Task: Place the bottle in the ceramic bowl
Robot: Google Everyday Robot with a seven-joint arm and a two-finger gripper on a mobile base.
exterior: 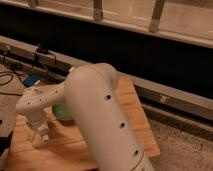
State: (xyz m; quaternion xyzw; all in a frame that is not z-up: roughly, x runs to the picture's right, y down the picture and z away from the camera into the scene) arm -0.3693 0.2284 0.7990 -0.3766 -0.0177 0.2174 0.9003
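The green ceramic bowl [62, 111] sits on the wooden table [132, 112], mostly hidden behind my white arm [95, 115]. My gripper [39, 136] hangs below the wrist at the left, pointing down over the table's left part, just left of and in front of the bowl. A small pale shape shows at the gripper's tip; I cannot tell whether it is the bottle. No bottle shows lying on the table or in the bowl.
Black cables and a blue object [30, 80] lie on the floor at the left. A metal rail [165, 97] runs behind the table, with a dark wall above it. Speckled floor lies to the right.
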